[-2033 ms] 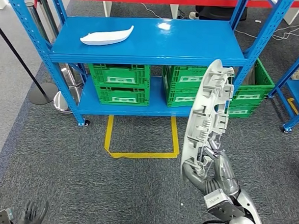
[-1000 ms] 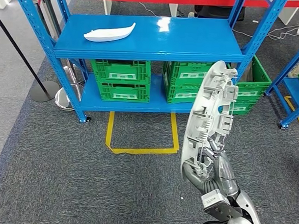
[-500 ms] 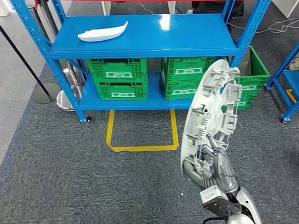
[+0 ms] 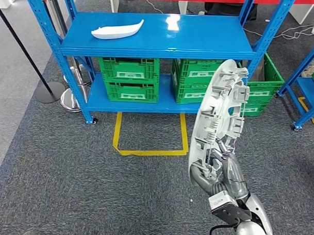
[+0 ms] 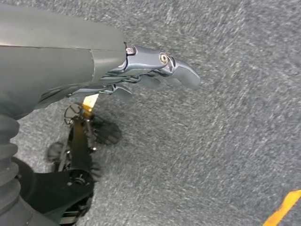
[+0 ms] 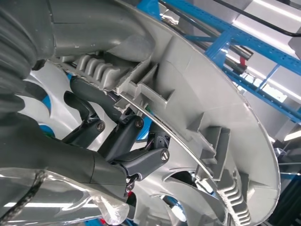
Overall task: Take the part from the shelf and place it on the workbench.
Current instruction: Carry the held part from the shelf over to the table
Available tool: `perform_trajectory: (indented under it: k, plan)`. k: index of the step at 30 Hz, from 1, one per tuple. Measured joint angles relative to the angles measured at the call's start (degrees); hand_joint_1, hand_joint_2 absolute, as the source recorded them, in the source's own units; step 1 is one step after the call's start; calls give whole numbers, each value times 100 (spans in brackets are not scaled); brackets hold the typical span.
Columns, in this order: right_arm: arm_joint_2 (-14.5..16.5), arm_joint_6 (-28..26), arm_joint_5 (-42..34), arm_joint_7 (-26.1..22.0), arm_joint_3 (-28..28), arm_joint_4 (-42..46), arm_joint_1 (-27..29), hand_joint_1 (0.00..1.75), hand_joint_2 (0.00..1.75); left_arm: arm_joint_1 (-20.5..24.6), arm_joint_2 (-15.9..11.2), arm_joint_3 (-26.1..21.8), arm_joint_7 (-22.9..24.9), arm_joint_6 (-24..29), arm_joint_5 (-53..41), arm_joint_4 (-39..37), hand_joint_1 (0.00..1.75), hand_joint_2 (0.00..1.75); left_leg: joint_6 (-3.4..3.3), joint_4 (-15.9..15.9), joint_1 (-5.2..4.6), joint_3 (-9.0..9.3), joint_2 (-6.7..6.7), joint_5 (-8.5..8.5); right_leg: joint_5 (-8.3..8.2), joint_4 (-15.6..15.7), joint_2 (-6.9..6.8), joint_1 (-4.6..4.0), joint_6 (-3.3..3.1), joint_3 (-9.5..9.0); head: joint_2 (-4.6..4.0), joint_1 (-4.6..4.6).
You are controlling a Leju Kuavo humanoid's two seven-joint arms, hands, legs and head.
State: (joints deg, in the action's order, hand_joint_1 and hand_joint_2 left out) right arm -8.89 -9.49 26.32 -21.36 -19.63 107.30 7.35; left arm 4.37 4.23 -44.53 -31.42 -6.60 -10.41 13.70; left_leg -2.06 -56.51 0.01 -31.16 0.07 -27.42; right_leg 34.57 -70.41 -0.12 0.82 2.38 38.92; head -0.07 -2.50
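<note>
- Head view, nearest at five o'clock: the right hand point(image 4: 222, 174) is clamped on the lower end of the grey ribbed plastic part point(image 4: 218, 119), which stands upright in the air above the carpet. The right wrist view confirms dark fingers point(image 6: 120, 136) hooked through the part's openings.
- Left hand point(image 5: 152, 70) hangs over the grey carpet point(image 5: 220, 141), fingers stretched out and close together, holding nothing.
- Yellow floor marking point(image 4: 149, 135) lies at twelve o'clock, mid-distance.
- Farther, from eleven to one o'clock, the blue shelf point(image 4: 158, 43) carries a white curved part point(image 4: 116, 30) on its top level and green crates point(image 4: 127, 78) below.
- Progress, as I judge it: the pick-up looks done, the part is off the shelf. Carrying it to the workbench and setting it down are left.
</note>
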Motion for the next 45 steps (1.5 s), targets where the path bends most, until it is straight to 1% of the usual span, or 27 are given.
perform_trajectory:
  k: [1, 2, 3, 4, 5, 6, 7, 8, 10, 11, 12, 13, 15, 16, 17, 18, 19, 20, 21, 22, 23, 26, 31, 34, 39, 45]
  plan:
    - [-2, 0, -1, 1, -8, -1, 2, 175, 175, 7, -3, -1, -1, -4, -1, 0, 0, 175, -4, -6, -5, -16, 3, 8, 86, -266, 0, 2, 11, 100, 0, 2]
    - [-4, 0, -1, 1, -13, -2, 4, 175, 175, 9, -5, -1, -1, -6, 0, 0, 0, 175, -3, -14, -8, -26, 5, 13, 66, -337, -1, 2, 18, 104, 0, 1]
    - [-5, 0, -3, 3, -17, -3, 6, 175, 175, 10, -7, -2, -1, -7, 0, 0, 0, 175, -1, -24, -9, -31, 5, 15, -60, -174, -1, 3, 17, -5, 0, 1]
    - [-5, 0, -4, 4, -21, -3, 5, 175, 175, 13, -6, -2, -1, -10, -3, 0, 0, 175, 4, -36, -9, -32, 3, 12, -255, 183, -3, 5, 10, -207, 0, 1]
    - [-5, 0, -6, 5, -25, -3, -1, 175, 175, 16, -5, -2, -3, -16, -10, 0, 0, 175, 18, -50, -11, -36, 1, 8, -407, 589, -4, 5, 0, -429, 0, 1]
    - [-5, 1, -7, 4, -29, -2, -8, 175, 175, 21, -5, -2, -17, -33, -21, 0, 0, 175, 38, -79, -23, -54, -3, 3, -508, 945, -3, 2, -16, -620, 0, 1]
    - [-5, 4, -9, 2, -35, -2, -16, 175, 175, 28, -8, -2, -54, -67, -45, 0, 0, 175, 68, -104, -33, -81, -6, 6, -548, 1157, 0, -3, -39, -726, 0, 4]
    - [-5, 11, -12, 1, -41, -1, -21, 175, 175, 36, -13, -2, -111, -113, -82, 1, 0, 175, 100, -122, -42, -111, -7, 15, -533, 1232, 4, -12, -63, -759, 0, 6]
    - [-7, 37, -21, 0, -56, -1, -27, 175, 175, 78, -32, 4, -255, -220, -191, 2, 0, 175, 158, -140, -43, -153, -11, 28, -556, 1243, 5, -10, -124, -738, 0, 6]
    - [-8, 49, -29, -2, -67, -1, -35, 175, 175, 113, -40, 10, -306, -260, -246, 2, 0, 175, 188, -174, -37, -171, -13, -8, -572, 1252, 0, -2, -155, -733, 0, 7]
    - [-9, 58, -38, -5, -82, -1, -48, 175, 175, 159, -47, 20, -338, -286, -291, 2, 0, 175, 220, -295, -30, -222, -15, -104, -590, 1266, -7, 9, -188, -729, 0, 15]
    - [-9, 63, -46, -9, -102, -1, -64, 175, 175, 209, -51, 34, -353, -299, -328, 2, 0, 175, 253, -533, -20, -322, -17, -261, -606, 1278, -14, 18, -218, -724, 0, 22]
    - [-9, 68, -56, -17, -145, -8, -93, 175, 175, 292, -50, 60, -339, -287, -374, 3, 0, 175, 304, -1289, -1, -633, -18, -636, -622, 1276, -18, 15, -253, -699, 0, 34]
    - [-9, 68, -59, -18, -165, -15, -100, 175, 175, 315, -49, 70, -318, -276, -386, 3, 0, 175, 316, -1611, 5, -763, -18, -748, -627, 1275, -17, 13, -261, -690, 0, 33]
    - [-9, 66, -62, -15, -181, -22, -100, 175, 175, 321, -46, 76, -301, -282, -393, 3, 0, 175, 318, -1761, 8, -815, -18, -756, -630, 1274, -13, 12, -265, -687, 0, 34]
    - [-9, 60, -66, -9, -192, -28, -92, 175, 175, 314, -43, 80, -296, -314, -395, 2, 0, 175, 311, -1681, 9, -764, -18, -651, -631, 1273, -8, 11, -267, -690, 0, 34]
    - [-9, 51, -69, -2, -197, -31, -75, 175, 175, 296, -43, 84, -314, -366, -396, 2, 0, 175, 293, -1389, 9, -615, -18, -460, -631, 1273, -2, 10, -266, -698, 0, 34]
    - [-9, 40, -70, 3, -198, -32, -53, 175, 175, 270, -45, 87, -343, -421, -396, 2, 0, 175, 265, -981, 6, -420, -19, -255, -630, 1274, 3, 9, -264, -706, 0, 33]
    - [-9, 26, -70, 6, -198, -31, -27, 175, 175, 241, -51, 91, -376, -462, -400, 2, 0, 175, 235, -607, -4, -244, -20, -103, -631, 1268, 7, -2, -254, -703, 0, 32]
    - [-10, 15, -71, 6, -196, -26, -5, 175, 175, 215, -56, 94, -404, -485, -406, 2, 0, 175, 209, -315, -9, -116, -21, -24, -629, 1254, 11, -14, -241, -686, 0, 31]
    - [-11, 8, -73, 6, -192, -20, 11, 175, 175, 194, -61, 98, -423, -494, -420, 2, 0, 175, 208, -161, -13, -63, -22, -13, -629, 1238, 14, -26, -235, -656, 0, 27]
    - [-18, 10, -86, 26, -184, -3, 25, 175, 175, 151, -64, 110, -439, -503, -458, 2, 0, 175, 238, -99, -24, -79, -29, -41, -636, 1217, 8, -29, -222, -597, 0, 21]
    - [-28, 4, -89, 44, -170, 38, 73, 175, 175, 159, -75, 119, -414, -457, -514, 2, 0, 175, 192, -101, -42, -91, -33, -29, -678, 1273, 4, -13, -156, -612, 0, 22]
    - [-49, -2, -88, 44, -143, 84, 172, 175, 175, 167, -76, 121, -399, -437, -542, 2, 0, 175, 175, -102, -45, -97, -32, -24, -694, 1288, 6, -9, -132, -614, 0, 22]
    - [-61, -4, -88, 43, -98, 120, 263, 175, 175, 167, -77, 122, -392, -437, -564, 2, 0, 175, 162, -105, -50, -101, -31, -16, -705, 1292, 7, -4, -114, -608, 0, 25]
    - [-63, -5, -58, -1, -85, 158, 283, 175, 175, 181, -96, 123, -394, -466, -567, 2, 0, 175, 155, -105, -46, -102, -31, -10, -708, 1289, 6, -8, -112, -602, 0, 27]
